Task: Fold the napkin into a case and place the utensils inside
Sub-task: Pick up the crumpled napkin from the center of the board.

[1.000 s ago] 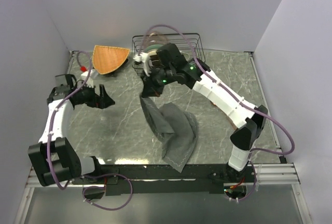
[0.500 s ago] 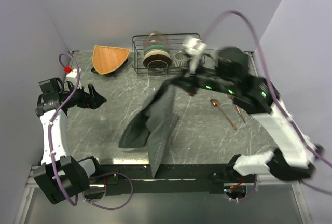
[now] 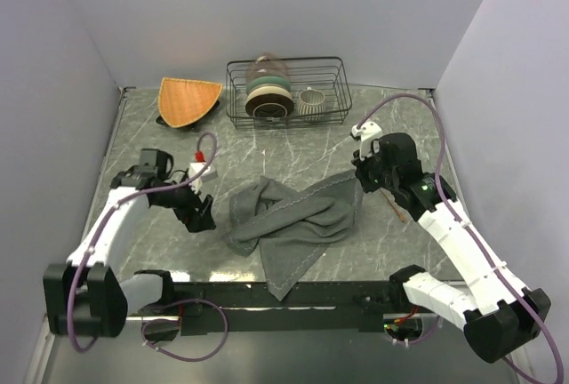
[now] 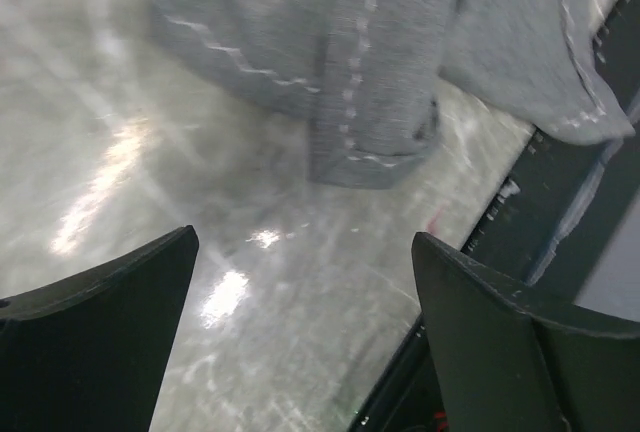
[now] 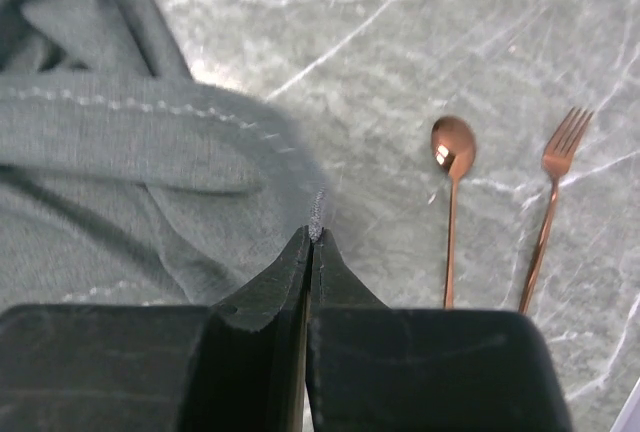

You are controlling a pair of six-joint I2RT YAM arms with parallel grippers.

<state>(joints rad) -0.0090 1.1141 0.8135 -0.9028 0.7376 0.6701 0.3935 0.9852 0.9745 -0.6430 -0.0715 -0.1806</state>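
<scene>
Napkin (image 3: 289, 224) is seen crumpled in a loose heap on the worktop (image 3: 400, 117), not folded. Right pincer (image 5: 312, 237) is closed on the napkin's right corner, with a sliver of hem apparently pinched at the tips. Left pincer (image 4: 303, 242) is spread wide open just left of the napkin, low over the worktop. Spoon (image 5: 452, 152) and fork (image 5: 560, 152) are laid side by side right of the napkin, apart from it.

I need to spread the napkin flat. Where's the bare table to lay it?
Bare table runs between the wire rack and the napkin, and also between the napkin and the near right edge. It is crowded right of the napkin: the spoon and fork lie beside the right gripper, shut on its corner.
</scene>
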